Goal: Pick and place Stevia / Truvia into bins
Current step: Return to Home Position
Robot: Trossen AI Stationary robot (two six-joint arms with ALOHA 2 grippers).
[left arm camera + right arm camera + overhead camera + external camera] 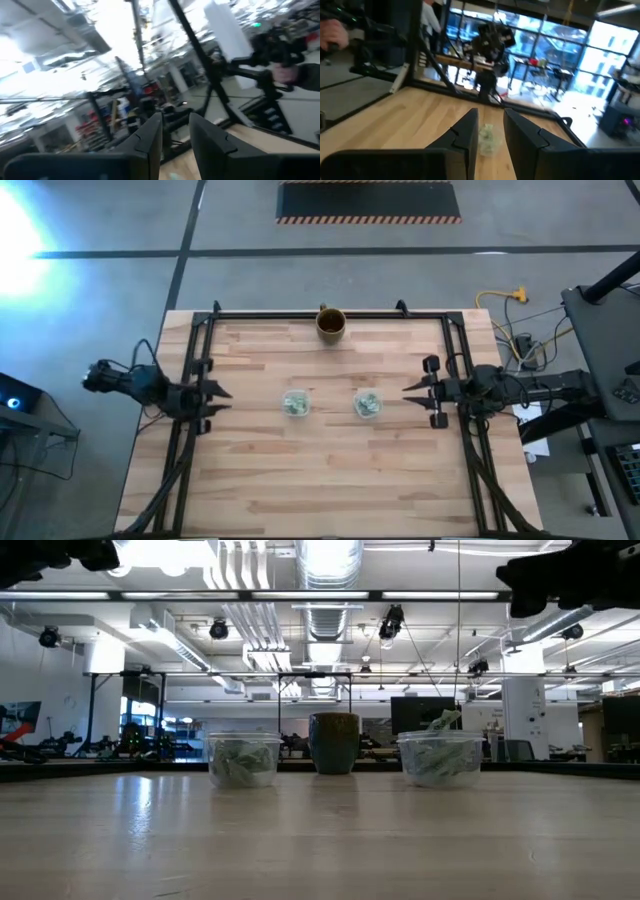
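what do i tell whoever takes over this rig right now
Left gripper: over the table's left edge, fingers slightly apart, holding nothing.
Right gripper: over the right edge, fingers slightly apart, holding nothing.
Packets: in the left cup and the right cup, which stand side by side mid-table, not touching. One packet pokes above the right cup's rim.
Mug: at the far edge, behind the cups.
Done: sorting looks finished; no loose packet shows on the table.
Left: probably only parking both arms.
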